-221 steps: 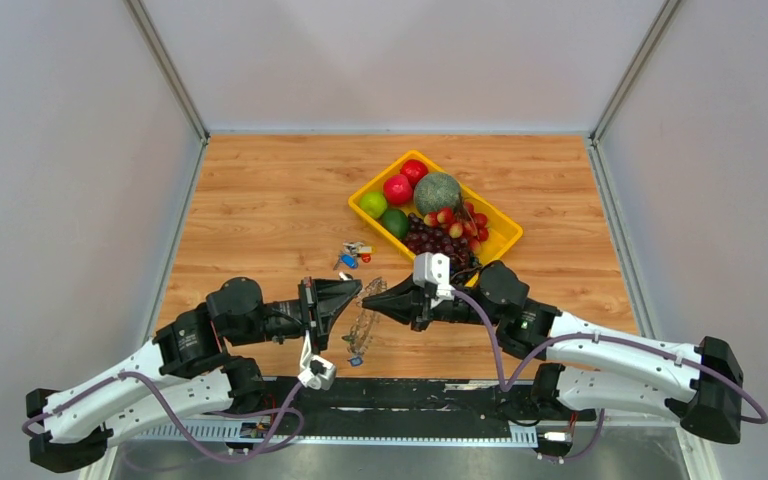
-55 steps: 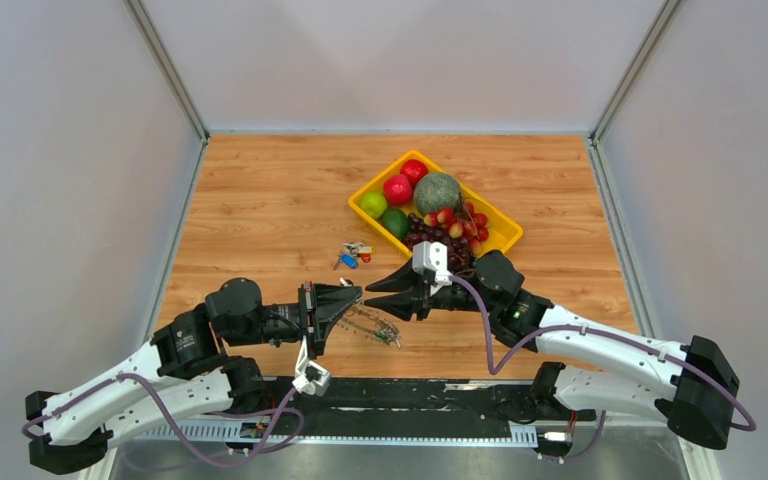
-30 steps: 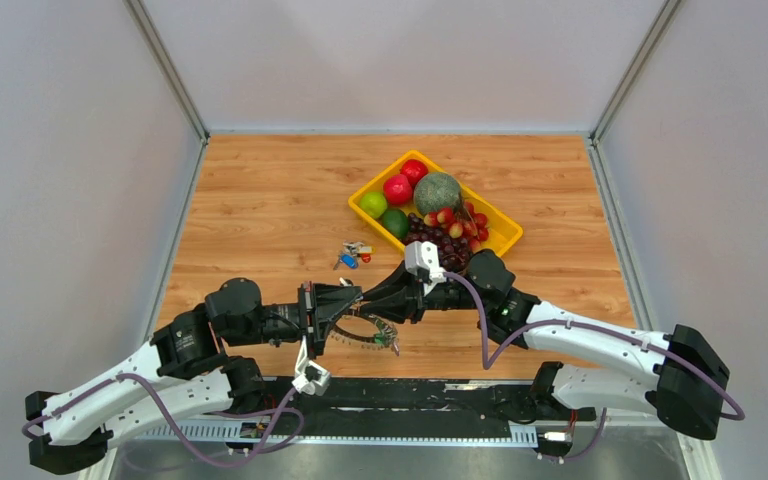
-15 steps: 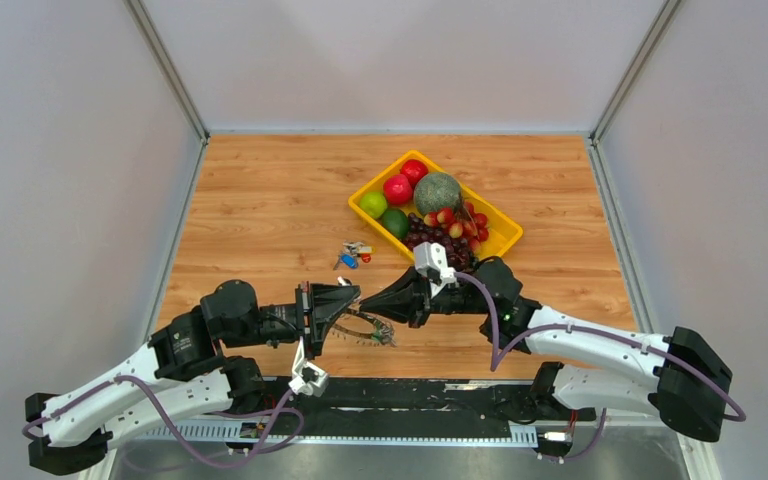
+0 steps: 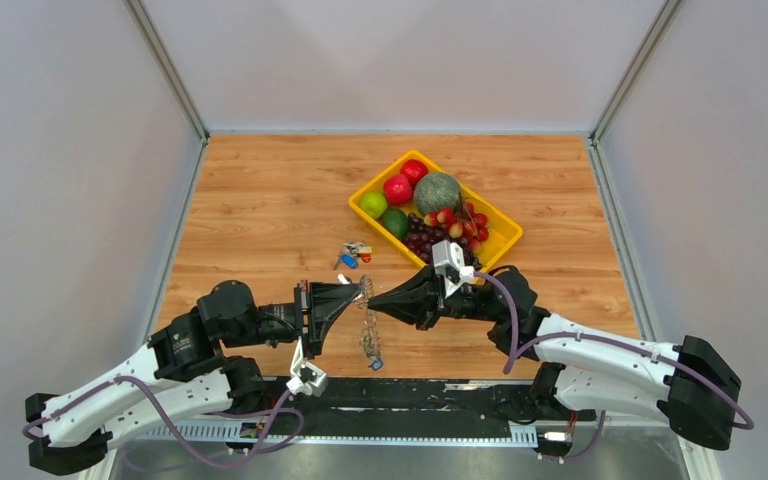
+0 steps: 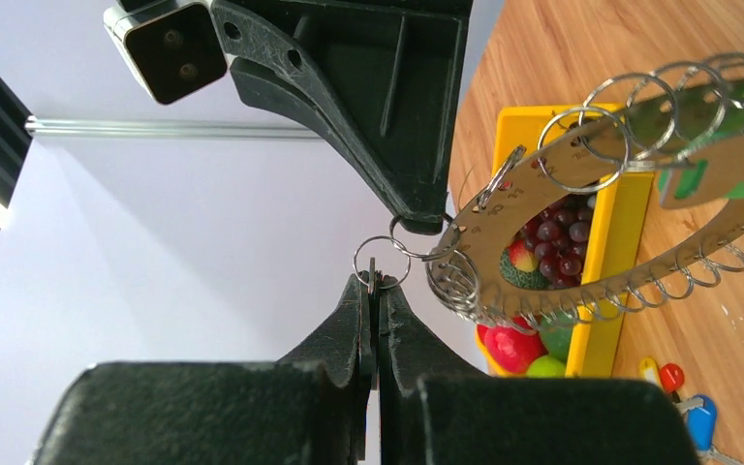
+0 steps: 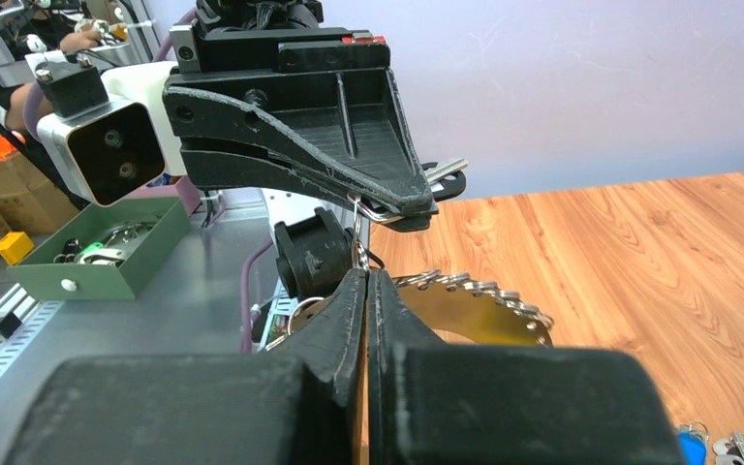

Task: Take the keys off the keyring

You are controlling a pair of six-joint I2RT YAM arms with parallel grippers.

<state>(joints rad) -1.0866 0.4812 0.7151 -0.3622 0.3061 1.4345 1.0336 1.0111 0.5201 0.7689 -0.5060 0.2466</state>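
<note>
We see the keyring (image 5: pixel 369 325) swung from its flatter, fanned lie of half a second earlier to hang edge-on toward 6 o'clock, and the right arm drawn back toward 3 o'clock. The left gripper (image 5: pixel 357 293) and right gripper (image 5: pixel 373 301) meet tip to tip above the wood, the right with jaws pressed together on one of the keyring's small wire loops (image 6: pixel 381 262), the left on a key. A green-capped key (image 6: pixel 683 180) shows against its toothed plate. The loose bunch of keys (image 5: pixel 352 256) lies apart at 12 o'clock, the yellow fruit tray (image 5: pixel 503 243) at 1 o'clock.
</note>
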